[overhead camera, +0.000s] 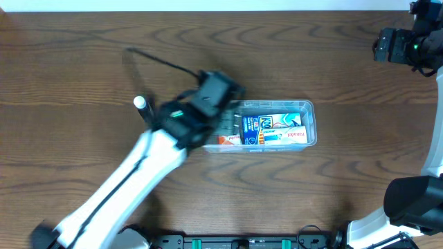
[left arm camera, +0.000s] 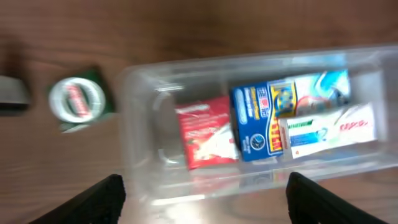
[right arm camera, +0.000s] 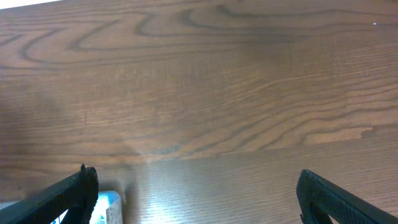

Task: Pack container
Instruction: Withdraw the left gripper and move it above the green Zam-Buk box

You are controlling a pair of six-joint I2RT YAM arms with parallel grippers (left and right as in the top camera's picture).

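The dark, wood-grained desk (overhead camera: 311, 194) fills nearly every view, and only a pale strip shows past its 12 o'clock edge. The clear container (overhead camera: 309, 117) lies just to 3 o'clock of the desk's middle. It holds a red box (left arm camera: 205, 132) at its 9 o'clock end, then a blue box (left arm camera: 256, 121) and a white box (left arm camera: 329, 130) toward 3 o'clock. A round white-lidded item (left arm camera: 76, 98) sits on the desk near the container's 9 o'clock end. The left gripper (left arm camera: 205, 180) hangs over that end, fingers spread and empty. The right gripper (right arm camera: 196, 177), at 2 o'clock, is spread wide over bare wood.
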